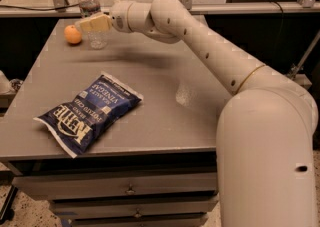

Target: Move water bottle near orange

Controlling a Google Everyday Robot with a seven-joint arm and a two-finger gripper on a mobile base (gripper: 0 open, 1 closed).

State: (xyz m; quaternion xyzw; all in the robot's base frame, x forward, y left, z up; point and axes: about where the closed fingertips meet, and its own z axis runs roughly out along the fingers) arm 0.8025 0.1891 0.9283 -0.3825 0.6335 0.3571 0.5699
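Observation:
The water bottle stands upright on the grey table at its far left corner, clear with a white cap. The orange lies just left of the bottle's base, a small gap apart. My gripper reaches in from the right at the bottle's mid-height and crosses in front of it, covering its middle. The bottle's base shows below the gripper, resting on the table.
A blue Kettle chip bag lies at the front left of the table. My arm stretches across the table's right half. Drawers sit under the front edge. A rail and glass panel run behind the table.

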